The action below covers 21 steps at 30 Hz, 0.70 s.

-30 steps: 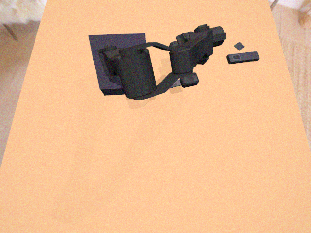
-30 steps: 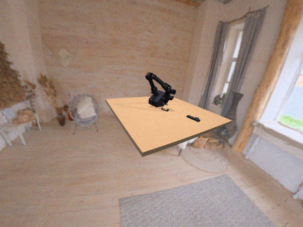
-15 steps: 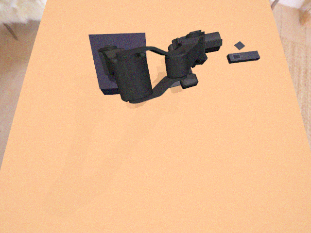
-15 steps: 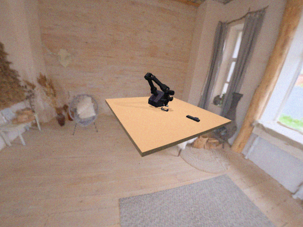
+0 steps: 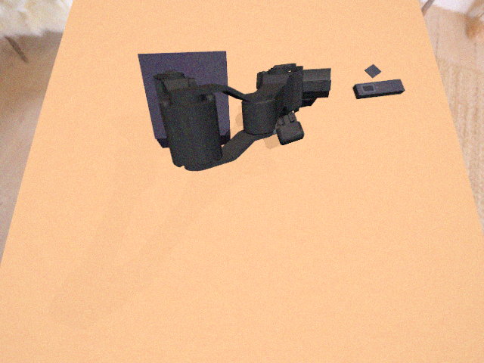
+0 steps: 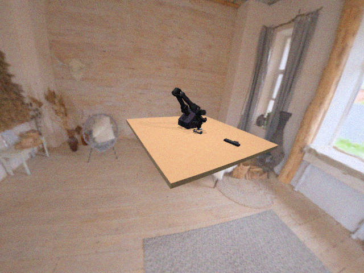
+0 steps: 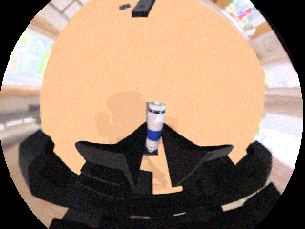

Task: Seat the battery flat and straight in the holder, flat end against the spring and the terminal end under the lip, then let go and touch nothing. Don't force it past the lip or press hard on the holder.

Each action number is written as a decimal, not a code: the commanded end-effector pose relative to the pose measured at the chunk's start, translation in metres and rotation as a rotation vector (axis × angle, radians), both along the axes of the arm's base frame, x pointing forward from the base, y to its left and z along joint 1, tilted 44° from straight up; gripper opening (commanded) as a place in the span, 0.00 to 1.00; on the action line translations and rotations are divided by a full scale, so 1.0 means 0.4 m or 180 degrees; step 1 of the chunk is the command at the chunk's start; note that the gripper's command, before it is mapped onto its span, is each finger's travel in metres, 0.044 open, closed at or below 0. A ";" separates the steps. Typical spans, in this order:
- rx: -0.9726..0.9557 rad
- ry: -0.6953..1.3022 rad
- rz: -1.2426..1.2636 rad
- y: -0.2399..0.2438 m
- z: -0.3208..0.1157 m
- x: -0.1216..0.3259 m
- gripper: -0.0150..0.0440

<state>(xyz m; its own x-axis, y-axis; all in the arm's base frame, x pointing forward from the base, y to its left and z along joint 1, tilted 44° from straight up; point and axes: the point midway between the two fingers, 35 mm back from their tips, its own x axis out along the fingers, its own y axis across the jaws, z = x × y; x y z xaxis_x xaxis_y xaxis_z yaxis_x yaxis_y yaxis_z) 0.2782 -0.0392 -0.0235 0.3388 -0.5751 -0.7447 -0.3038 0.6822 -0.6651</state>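
The battery (image 7: 154, 119), white with a blue band, stands out between the fingertips in the wrist view, with its nubbed terminal end away from the palm. My gripper (image 7: 153, 125) is shut on it. The holder is small and dark; one end (image 7: 151, 154) shows just past the battery's near end, and the rest is mostly hidden under the battery. It also shows as a small shape on the table in the exterior view (image 6: 200, 132), close below the gripper. Whether the battery touches the spring, the lip or the holder floor cannot be told. The arm hides battery and holder in the top view.
A dark bar-shaped device (image 5: 385, 88) (image 6: 231, 142) (image 7: 142, 8) lies on the table (image 5: 249, 253) (image 6: 164, 147) out beyond the gripper. A small dark diamond-shaped piece (image 5: 372, 70) (image 7: 124, 7) lies beside it. The arm's dark base block (image 5: 187, 62) stands behind the gripper.
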 end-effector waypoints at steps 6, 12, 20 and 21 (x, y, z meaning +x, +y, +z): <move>0.0074 -0.0080 0.0109 -0.006 -0.012 -0.001 0.37; 0.0132 -0.0146 0.0183 -0.012 -0.021 -0.003 0.37; 0.0201 -0.0242 0.0294 -0.020 -0.029 -0.007 0.37; 0.0208 -0.0255 0.0308 -0.021 -0.030 -0.007 0.37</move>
<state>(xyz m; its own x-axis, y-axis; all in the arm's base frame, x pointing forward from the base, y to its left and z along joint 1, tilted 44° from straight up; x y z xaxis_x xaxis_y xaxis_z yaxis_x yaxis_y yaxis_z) 0.2771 -0.0469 -0.0338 0.4381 -0.5003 -0.7468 -0.3110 0.6951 -0.6481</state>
